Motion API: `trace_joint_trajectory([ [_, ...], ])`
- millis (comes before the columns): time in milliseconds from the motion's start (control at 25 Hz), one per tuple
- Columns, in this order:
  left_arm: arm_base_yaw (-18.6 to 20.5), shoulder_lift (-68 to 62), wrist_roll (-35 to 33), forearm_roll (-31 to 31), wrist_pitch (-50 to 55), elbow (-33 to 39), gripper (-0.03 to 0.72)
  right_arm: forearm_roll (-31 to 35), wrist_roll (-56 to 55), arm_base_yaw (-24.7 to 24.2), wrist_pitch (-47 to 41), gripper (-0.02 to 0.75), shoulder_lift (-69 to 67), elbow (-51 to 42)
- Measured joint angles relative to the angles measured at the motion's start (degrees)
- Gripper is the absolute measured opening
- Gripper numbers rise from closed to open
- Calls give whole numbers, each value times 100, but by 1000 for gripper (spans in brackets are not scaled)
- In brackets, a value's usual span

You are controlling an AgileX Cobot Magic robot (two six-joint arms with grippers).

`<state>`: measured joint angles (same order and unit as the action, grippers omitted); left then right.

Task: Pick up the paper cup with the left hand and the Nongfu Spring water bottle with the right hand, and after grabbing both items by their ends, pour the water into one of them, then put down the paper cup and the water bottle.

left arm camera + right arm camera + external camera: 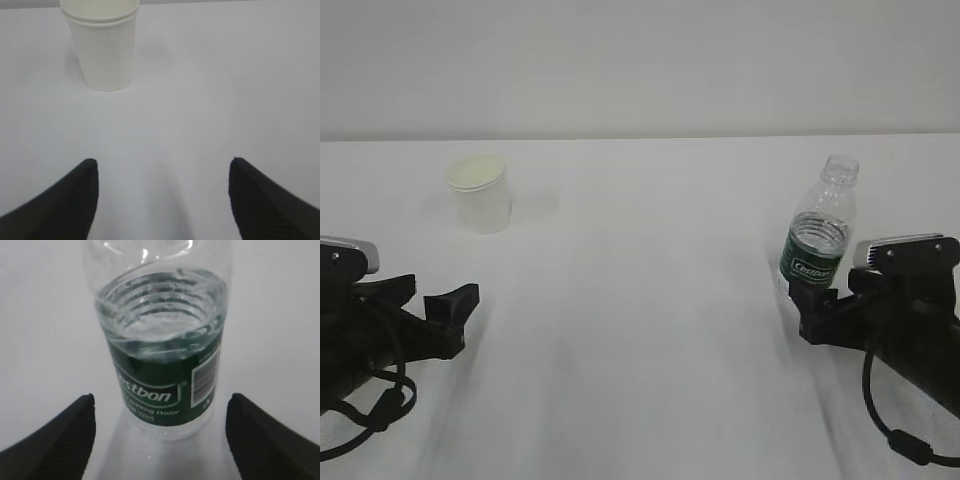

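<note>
White tabletop holds the upright cup (103,42) ahead-left of the open left pincer (162,197), while the upright bottle (161,345) stands just before the open right pincer (160,435).

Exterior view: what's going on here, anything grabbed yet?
Nothing held yet. The left gripper is open and short of the paper cup, which stands upright on the white table. The right gripper is open right at the C'estbon water bottle, which stands upright, uncapped and partly filled with water. No pouring has happened.
</note>
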<state>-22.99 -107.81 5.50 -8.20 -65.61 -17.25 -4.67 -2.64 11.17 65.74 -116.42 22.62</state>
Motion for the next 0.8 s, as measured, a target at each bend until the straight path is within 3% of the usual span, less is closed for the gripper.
trace_joint_trajectory([
  [800,0,0,-150,-34,0,0,586,0,-4,0,-180,605,-431,1033],
])
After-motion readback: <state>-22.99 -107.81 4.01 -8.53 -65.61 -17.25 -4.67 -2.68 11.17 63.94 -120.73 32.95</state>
